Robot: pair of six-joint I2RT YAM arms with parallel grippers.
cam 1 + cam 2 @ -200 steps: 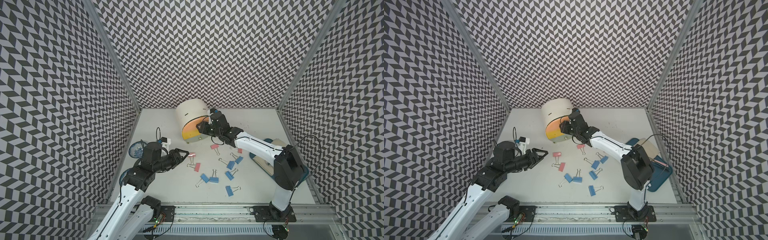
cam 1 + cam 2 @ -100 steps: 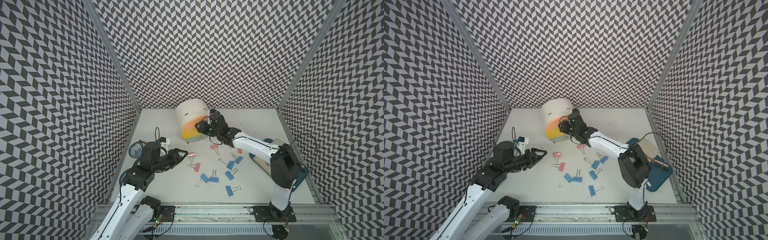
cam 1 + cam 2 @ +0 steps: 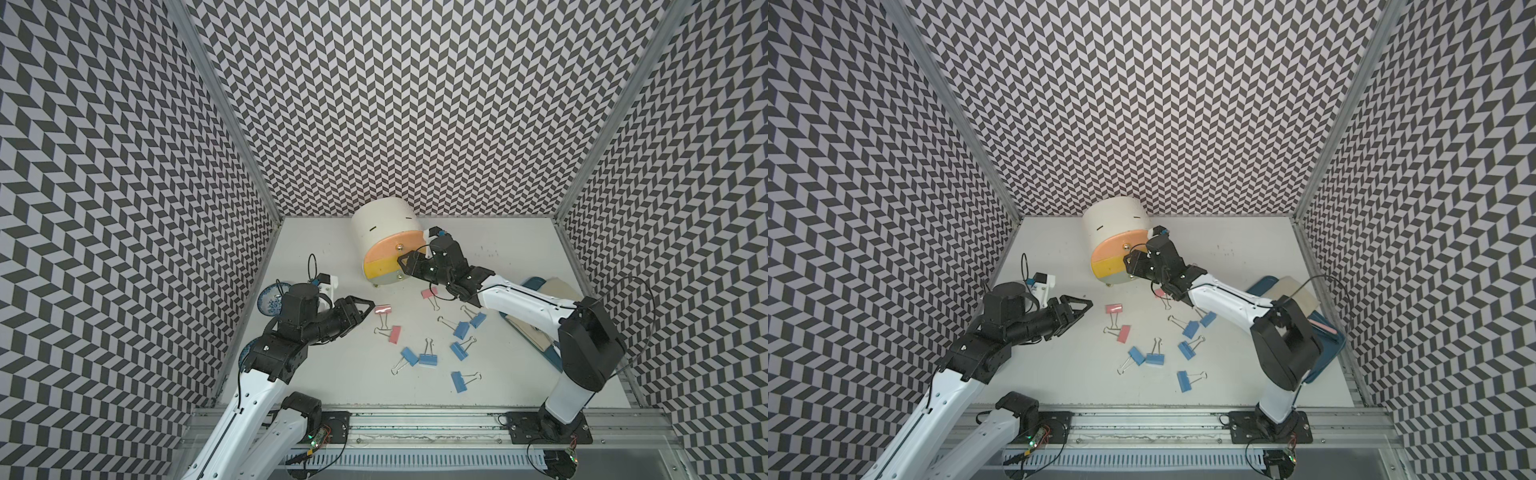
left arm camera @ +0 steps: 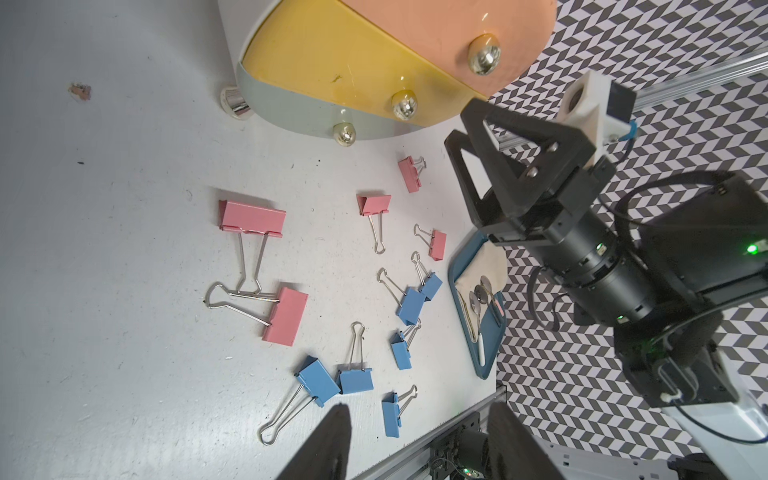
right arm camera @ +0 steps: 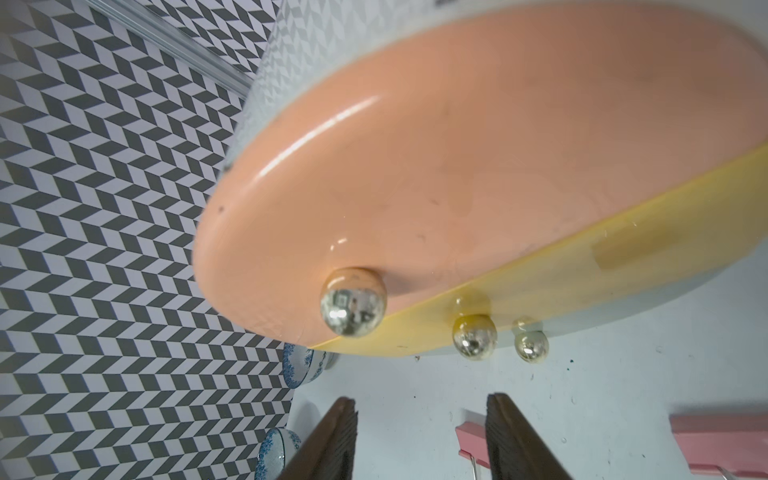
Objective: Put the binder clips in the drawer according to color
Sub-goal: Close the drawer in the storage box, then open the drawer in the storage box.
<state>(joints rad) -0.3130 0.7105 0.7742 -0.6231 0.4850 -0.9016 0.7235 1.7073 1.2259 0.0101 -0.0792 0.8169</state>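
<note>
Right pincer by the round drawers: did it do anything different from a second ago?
The right pincer seems to have opened its jaws a little wider in front of the peach drawer's knob, and it holds nothing. Its arm drew back a little to the right. The left pincer, the binder clips and the shut drawers stayed as they were.

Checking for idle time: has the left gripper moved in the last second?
No. The left gripper remains just short of the nearest pink clip.

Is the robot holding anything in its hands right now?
No. The left gripper and the right gripper are both open and empty; the binder clips lie on the table.
</note>
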